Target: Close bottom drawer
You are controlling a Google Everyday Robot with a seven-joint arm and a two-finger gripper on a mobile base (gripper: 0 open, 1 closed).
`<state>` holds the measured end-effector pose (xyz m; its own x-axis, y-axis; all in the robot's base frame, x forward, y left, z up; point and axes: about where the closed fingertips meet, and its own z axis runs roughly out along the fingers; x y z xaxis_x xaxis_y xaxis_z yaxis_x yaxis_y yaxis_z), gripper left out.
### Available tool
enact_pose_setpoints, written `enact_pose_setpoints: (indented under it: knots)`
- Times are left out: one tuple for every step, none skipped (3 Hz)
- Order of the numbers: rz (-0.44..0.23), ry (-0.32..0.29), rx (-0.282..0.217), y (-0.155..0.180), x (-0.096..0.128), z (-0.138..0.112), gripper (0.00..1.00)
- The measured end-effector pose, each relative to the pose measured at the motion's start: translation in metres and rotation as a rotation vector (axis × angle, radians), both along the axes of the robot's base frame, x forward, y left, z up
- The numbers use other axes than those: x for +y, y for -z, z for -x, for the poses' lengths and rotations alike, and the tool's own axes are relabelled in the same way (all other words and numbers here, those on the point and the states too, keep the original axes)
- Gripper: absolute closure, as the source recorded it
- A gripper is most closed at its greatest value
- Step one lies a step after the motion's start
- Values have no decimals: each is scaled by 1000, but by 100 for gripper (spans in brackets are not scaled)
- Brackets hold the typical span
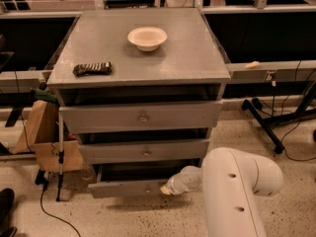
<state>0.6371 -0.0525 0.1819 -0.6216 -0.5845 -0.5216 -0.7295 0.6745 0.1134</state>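
The bottom drawer (126,187) is the slim grey front lowest in the grey cabinet (138,63). It stands pulled out a little, with a dark gap above it. Its knob is visible. My white arm (232,191) reaches in from the lower right. My gripper (167,189) is at the right end of the bottom drawer's front, touching or very close to it. The middle drawer (145,152) and the top drawer (142,116) sit above, each with a round knob.
A cream bowl (147,37) and a dark snack packet (92,68) lie on the cabinet top. A brown paper bag (42,132) and a thin pole (60,152) stand at the cabinet's left. A black stand's legs (269,125) lie on the floor at the right.
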Motion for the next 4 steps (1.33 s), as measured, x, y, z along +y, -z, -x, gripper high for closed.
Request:
enact_pose_setpoints:
  knots:
    - [7, 27, -14, -4, -1, -10, 16]
    - [7, 27, -14, -4, -2, -3, 0]
    - [7, 27, -15, -4, 0, 2, 0]
    - [7, 27, -15, -4, 0, 5, 0]
